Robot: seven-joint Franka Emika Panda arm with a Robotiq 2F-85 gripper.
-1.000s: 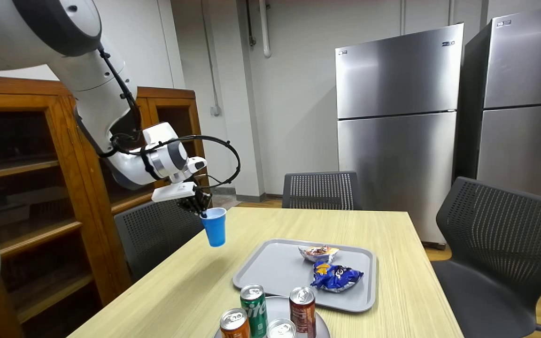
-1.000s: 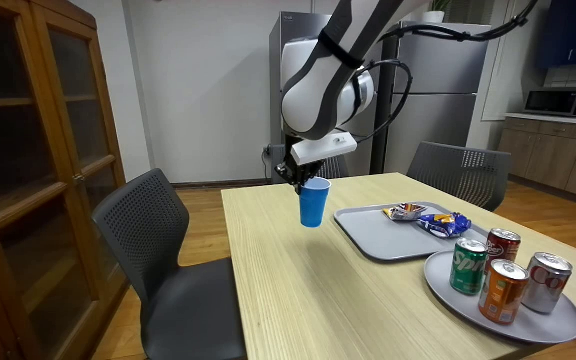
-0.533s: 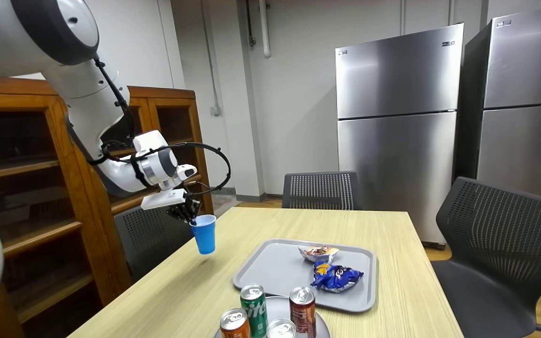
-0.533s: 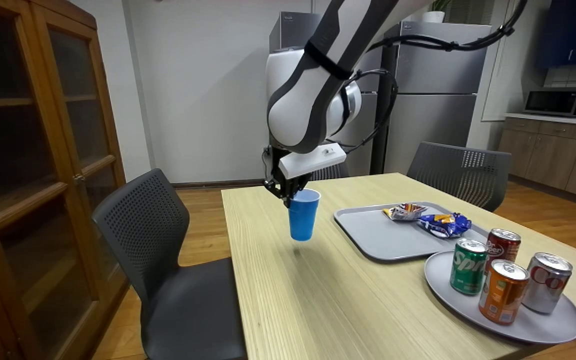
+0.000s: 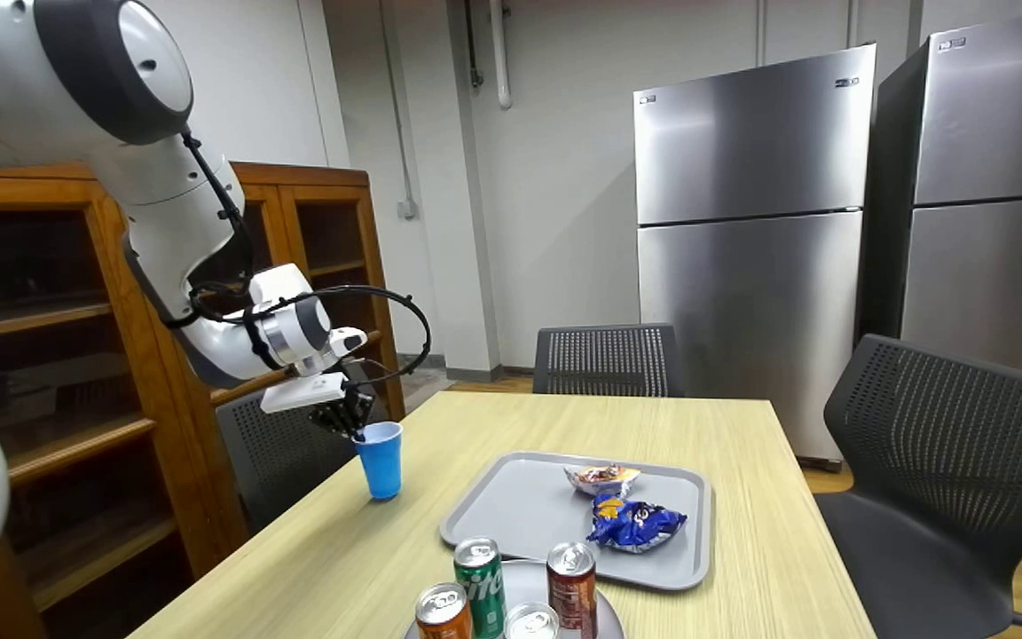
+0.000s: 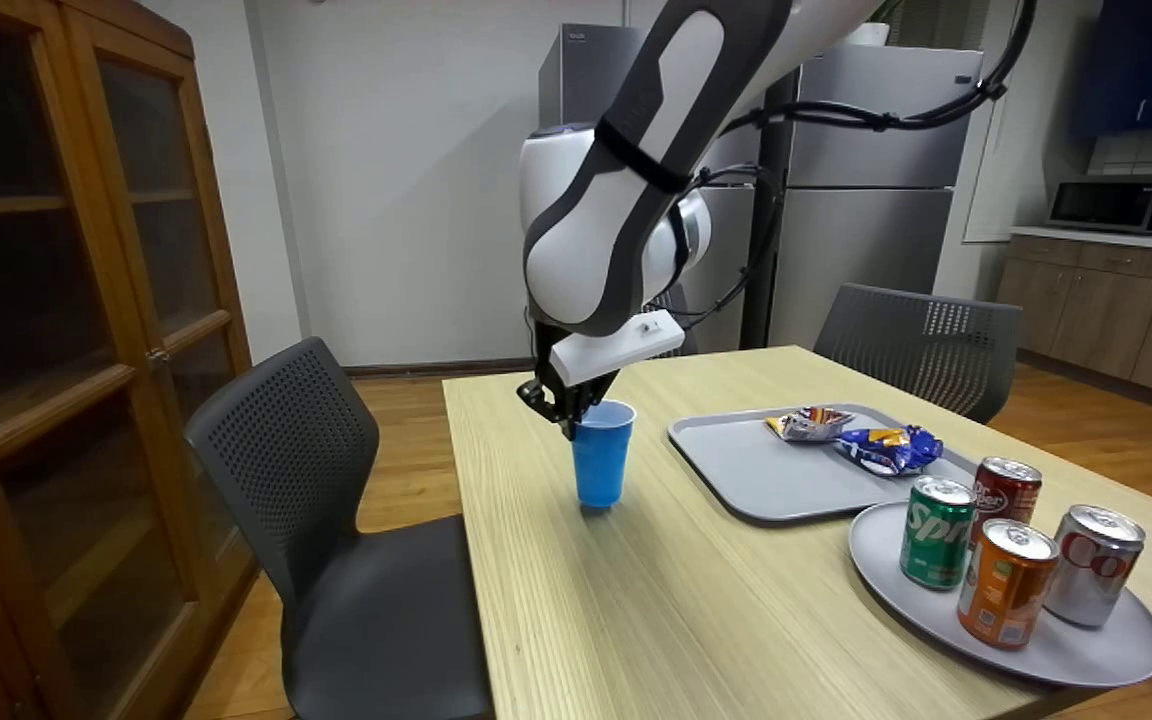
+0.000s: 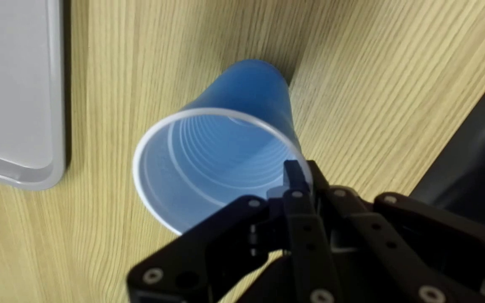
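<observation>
Blue cup (image 6: 602, 458) was upright, or nearly so, right at the tabletop (image 6: 576, 620), beside the gray tray (image 6: 786, 475) and apart from it; I could not tell whether its base touched down. My gripper (image 7: 305, 172) was clamped on the cup's wall at the rim, one finger inside and one outside. On the green can (image 6: 937, 540) I read part of "Sprite" in both exterior views, and on the dark red can (image 6: 1006, 490) part of "Dr Pepper". The silver can (image 6: 1096, 565) bore red letters I couldn't read whole; print on the orange can (image 6: 1008, 585) was too small for me. All four stood on a round gray plate (image 6: 1101, 655). Lettering on the blue snack bag (image 6: 891, 450), lying in the tray beside an opened silvery packet (image 6: 811, 424), was illegible at my end. Against a second earlier, I had brought the cup down from clear above the tabletop and slightly away from the tray; cans, tray, bag and packet hadn't moved.
</observation>
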